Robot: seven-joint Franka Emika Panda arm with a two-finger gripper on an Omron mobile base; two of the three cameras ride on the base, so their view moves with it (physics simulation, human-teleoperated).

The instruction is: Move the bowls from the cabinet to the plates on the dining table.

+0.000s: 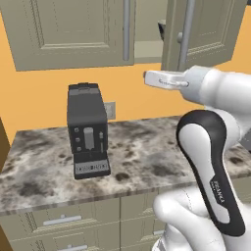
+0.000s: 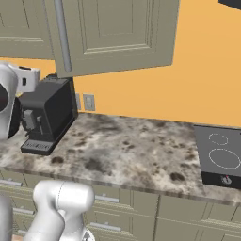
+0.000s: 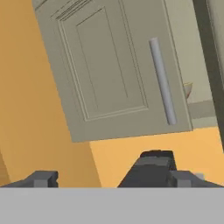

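The end effector (image 3: pixel 113 176) hangs empty, its fingertips (image 3: pixel 43 178) spread wide, aimed at the cabinet (image 1: pixel 73 34) just above the coffee machine (image 1: pixel 87 128). Right of that machine's top, the cabinet doors stand ajar — a sliver of an olive-tan bowl (image 3: pixel 187 89) shows on the shelf inside the gap. My advice: shift toward the opening, keep clear of the bar handle (image 3: pixel 162 81), and reach in level over the bench (image 1: pixel 142 157) — grip the rim only once the bowl is in full sight.
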